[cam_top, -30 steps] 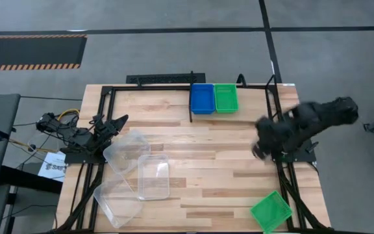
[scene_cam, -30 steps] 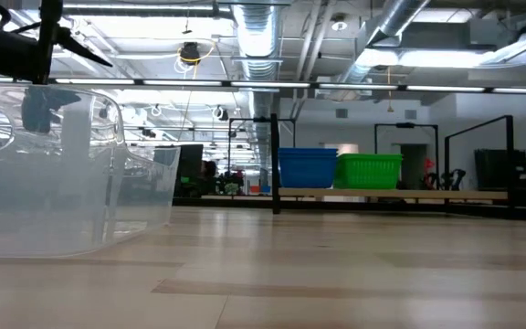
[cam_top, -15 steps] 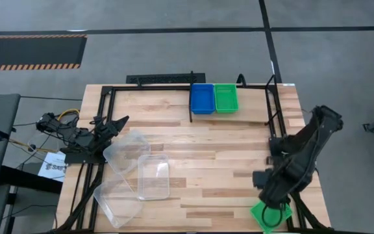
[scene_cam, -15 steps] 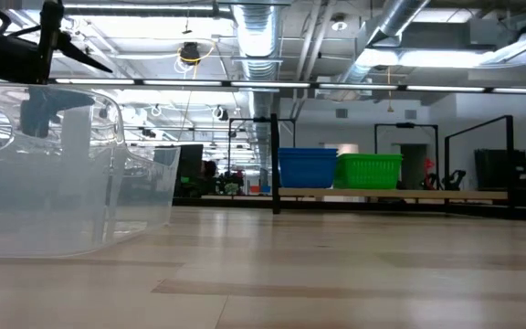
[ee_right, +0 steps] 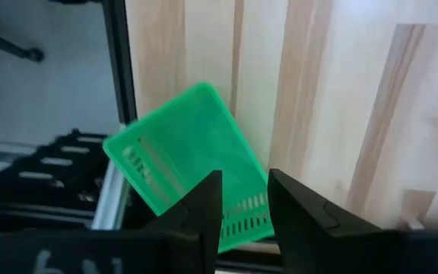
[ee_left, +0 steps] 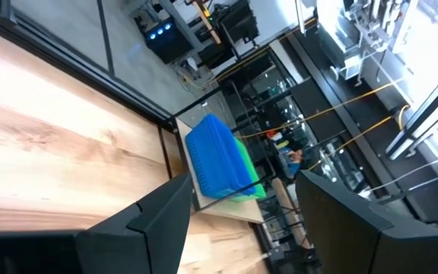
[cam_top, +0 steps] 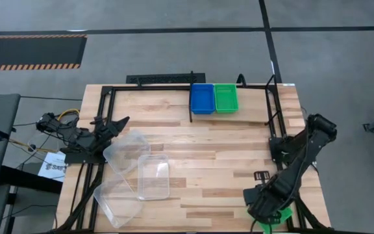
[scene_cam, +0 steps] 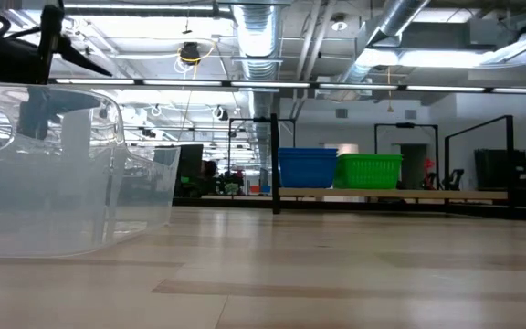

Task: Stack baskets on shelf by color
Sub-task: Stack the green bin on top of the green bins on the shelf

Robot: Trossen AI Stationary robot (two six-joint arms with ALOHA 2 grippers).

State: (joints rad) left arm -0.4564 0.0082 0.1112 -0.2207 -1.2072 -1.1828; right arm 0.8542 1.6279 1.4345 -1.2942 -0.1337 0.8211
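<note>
Baskets: blue stack (cam_top: 202,97) and green stack (cam_top: 226,97) on shelf (cam_top: 252,114); three clear baskets (cam_top: 153,175) and one loose green basket (ee_right: 192,173) remain. Right gripper (ee_right: 243,199) hovers above loose green basket, fingers apart; left gripper (ee_left: 238,221) spread.

Shelf (cam_top: 174,93): I see it along the table's (cam_top: 219,162) far edge.
Shelf load (cam_top: 213,98): two baskets side by side, touching, right of centre.
Left side: three baskets (cam_top: 138,174) clustered, overlapping, beside my left gripper (cam_top: 112,125).
Near right corner: one basket (ee_right: 192,179) lies under my right gripper (cam_top: 263,207).
</note>
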